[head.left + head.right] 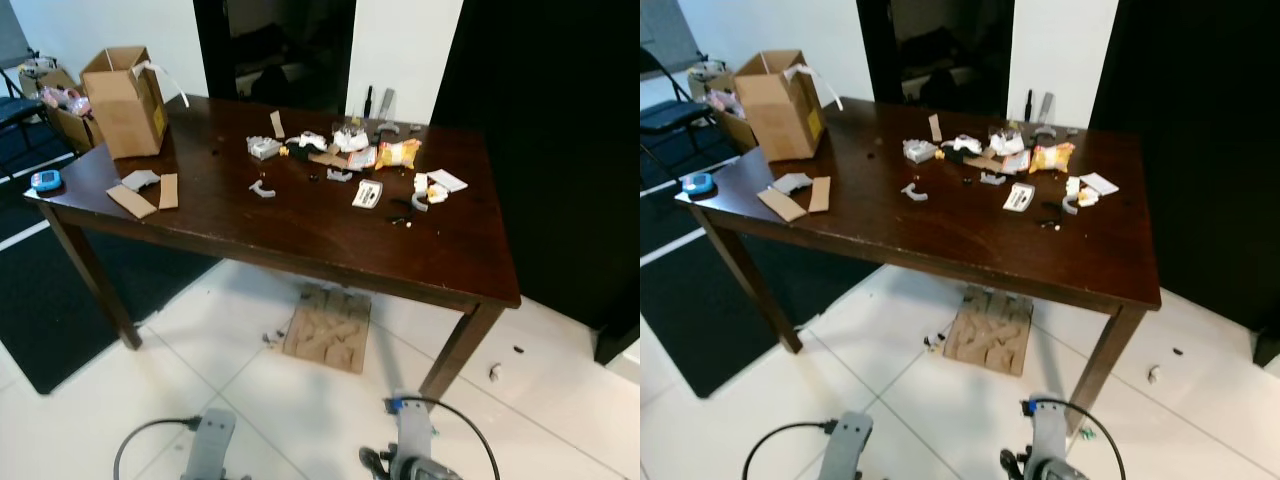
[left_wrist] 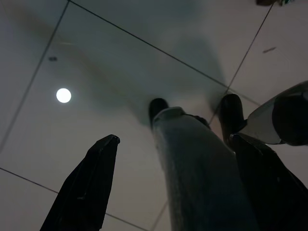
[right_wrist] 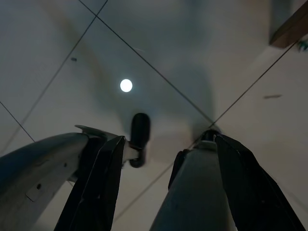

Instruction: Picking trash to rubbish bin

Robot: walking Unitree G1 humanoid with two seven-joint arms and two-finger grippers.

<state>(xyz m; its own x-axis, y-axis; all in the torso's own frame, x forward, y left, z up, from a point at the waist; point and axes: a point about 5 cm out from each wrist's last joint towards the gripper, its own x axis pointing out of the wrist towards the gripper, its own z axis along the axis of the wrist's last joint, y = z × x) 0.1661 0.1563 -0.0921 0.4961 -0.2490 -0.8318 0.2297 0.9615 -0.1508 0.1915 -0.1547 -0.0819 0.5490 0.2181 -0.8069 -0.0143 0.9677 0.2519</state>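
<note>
Trash lies scattered on the dark wooden table [image 1: 300, 235]: a yellow snack packet [image 1: 398, 153], a white card [image 1: 367, 193], grey plastic bits [image 1: 263, 148], white scraps [image 1: 438, 185] and cardboard strips [image 1: 150, 195]. Both silver arms hang low in front of the table, the left arm [image 1: 210, 440] and the right arm [image 1: 410, 445]. In the left wrist view my left gripper [image 2: 174, 139] is open above the white floor tiles, holding nothing. My right gripper [image 3: 171, 138] is open too, with nothing between its fingers, also over the tiles.
An open cardboard box [image 1: 125, 100] stands on the table's far left corner, a blue object [image 1: 46, 180] near its left edge. A flat cardboard sheet [image 1: 328, 328] lies on the floor under the table. A black mat [image 1: 60, 300] and a chair [image 1: 670, 110] are to the left.
</note>
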